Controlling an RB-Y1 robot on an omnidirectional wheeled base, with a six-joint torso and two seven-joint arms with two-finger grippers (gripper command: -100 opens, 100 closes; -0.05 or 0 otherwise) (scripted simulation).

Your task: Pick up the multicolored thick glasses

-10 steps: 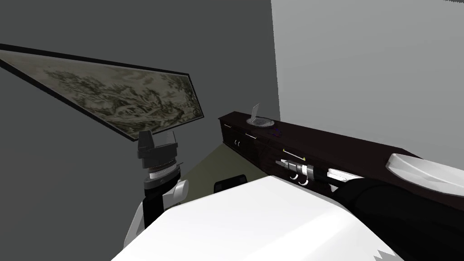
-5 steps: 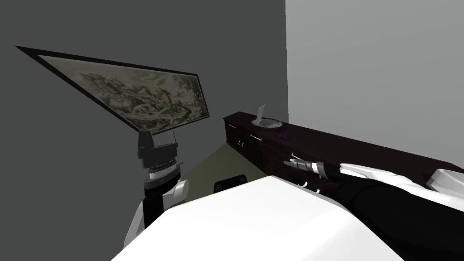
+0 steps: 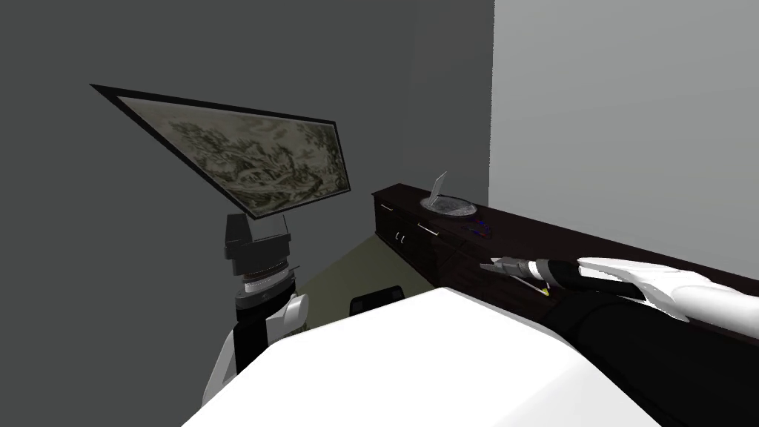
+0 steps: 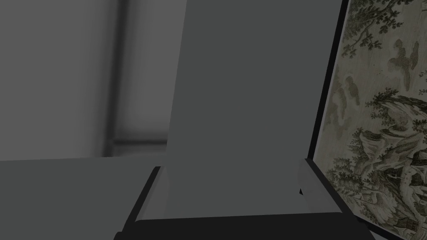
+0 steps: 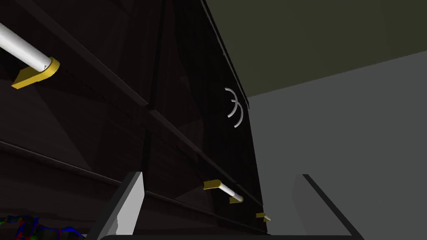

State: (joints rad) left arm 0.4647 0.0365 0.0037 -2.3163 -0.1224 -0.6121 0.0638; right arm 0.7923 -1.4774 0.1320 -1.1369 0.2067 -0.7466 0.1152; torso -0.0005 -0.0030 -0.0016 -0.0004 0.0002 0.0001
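The glasses (image 3: 482,228), flecked red, blue and green, lie on top of a long dark cabinet (image 3: 563,239) that runs along the light grey wall. They sit just beside a grey dish (image 3: 448,205) with a thin flat piece (image 3: 439,185) standing tilted at its rim.

The right arm (image 3: 630,273) reaches across the cabinet's front, and its jaws are level with the drawers, near the glasses but lower and apart from them. In the right wrist view the jaws stand wide open with nothing between the fingers (image 5: 129,204). They face the cabinet's dark front, with its white bar handles (image 5: 29,58) on gold mounts and a pair of curved pulls (image 5: 234,107). The glasses (image 5: 25,228) show off to the side of one finger, outside the gap. Past the cabinet's end lie the olive floor (image 5: 317,37) and a grey wall (image 5: 342,125).

The left arm (image 3: 256,259) is raised at my left side. Its jaws are open and empty, and the fingers (image 4: 156,193) point at a dark wall.
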